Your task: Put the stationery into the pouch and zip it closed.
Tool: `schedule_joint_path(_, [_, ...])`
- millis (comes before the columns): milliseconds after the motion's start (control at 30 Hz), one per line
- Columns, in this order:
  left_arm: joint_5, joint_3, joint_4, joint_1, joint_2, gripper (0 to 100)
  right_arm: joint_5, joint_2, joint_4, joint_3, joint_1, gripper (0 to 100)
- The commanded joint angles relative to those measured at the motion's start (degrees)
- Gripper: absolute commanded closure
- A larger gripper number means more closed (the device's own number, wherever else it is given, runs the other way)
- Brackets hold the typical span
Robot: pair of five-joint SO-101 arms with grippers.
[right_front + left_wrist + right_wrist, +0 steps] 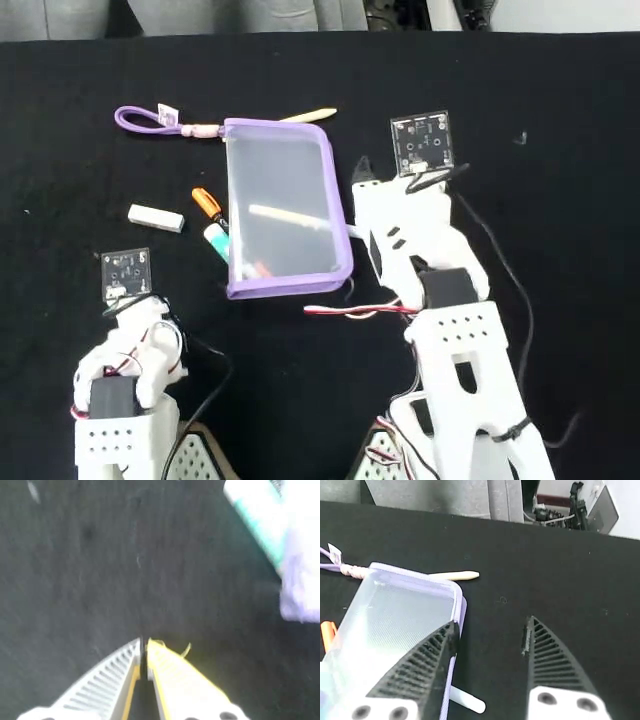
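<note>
Starting from your right tool [491, 625], you have its black ribbed jaws spread wide and holding nothing, just beside the long edge of the clear plastic pouch with purple trim [285, 205]. Your left tool [144, 647] has its white and yellow jaws pressed together on nothing, low over the black surface [560, 120], with the white-and-teal stick [217, 242] near it and touching the pouch's other long edge. Beside that stick lies the short orange marker [207, 203], and farther out, apart from the pouch, the white rectangular eraser [157, 217]. A cream pointed pencil [305, 116] pokes out at the pouch's far end, by the purple wrist loop [145, 120]. A pale stick shows through the clear face, but you cannot tell whether it is inside or underneath. By this reading you are in the loading step, with the zip not yet due. Next you need one tool to hold the pouch mouth open while the other closes on a loose piece. The marker and the stick are closest.
</note>
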State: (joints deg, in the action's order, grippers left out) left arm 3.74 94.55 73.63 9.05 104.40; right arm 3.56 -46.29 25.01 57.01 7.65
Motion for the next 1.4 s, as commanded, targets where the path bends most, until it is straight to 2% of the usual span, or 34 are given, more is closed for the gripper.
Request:
schedule_joint_path(0, [-5.5, -5.1, 0.2, 5.0, 0.1, 97, -0.4, -1.8, -1.4, 0.0, 0.7, 78.3])
schedule_joint_path(100, [-14.9, -13.8, -4.4, 7.3, 0.1, 97, -0.4, -1.8, -1.4, 0.4, 0.8, 78.3])
schedule_joint_path(167, [-18.0, -22.3, -4.7, 7.6, 0.0, 97, -0.4, -1.8, -1.4, 0.5, 0.9, 78.3])
schedule_joint_path(300, [-13.7, -37.5, -5.7, 10.8, -2.4, 97, -0.4, -1.8, -1.4, 0.5, 0.8, 78.3])
schedule_joint_path(367, [-12.6, -43.2, -9.1, 13.9, -7.9, 97, -0.4, -1.8, -1.4, 0.5, 0.7, 78.3])
schedule_joint_path(467, [-11.3, -51.6, -13.6, 18.7, -22.7, 97, -0.4, -1.8, -1.4, 0.5, 0.7, 78.3])
schedule_joint_path(533, [-10.4, -59.0, -13.2, 19.0, -35.1, 97, -0.4, -1.8, -1.4, 0.5, 0.7, 78.3])
schedule_joint_path(633, [-10.1, -73.2, -7.1, 17.4, -54.7, 97, -0.4, -1.8, -1.4, 0.6, 0.8, 78.3])
schedule_joint_path(767, [-9.9, -96.7, 7.8, 13.7, -78.6, 95, -0.4, -1.8, -1.4, 0.6, 0.8, 78.3])
schedule_joint_path(933, [0.8, -127.3, 26.7, 10.6, -105.1, 74, -0.4, -1.8, -1.4, 0.6, 0.9, 78.3])
schedule_joint_path(1000, [3.3, -136.5, 27.2, 10.2, -114.2, 70, -0.4, -1.8, -1.5, 0.6, 0.9, 78.3])
schedule_joint_path(1100, [7.3, -147.0, 27.1, 10.2, -124.0, 71, -0.4, -1.8, -1.5, 0.6, 0.9, 78.3])
schedule_joint_path(1367, [21.1, -167.7, 26.5, 10.0, -142.9, 71, -0.3, -1.8, -1.5, 0.6, 0.9, 78.3])
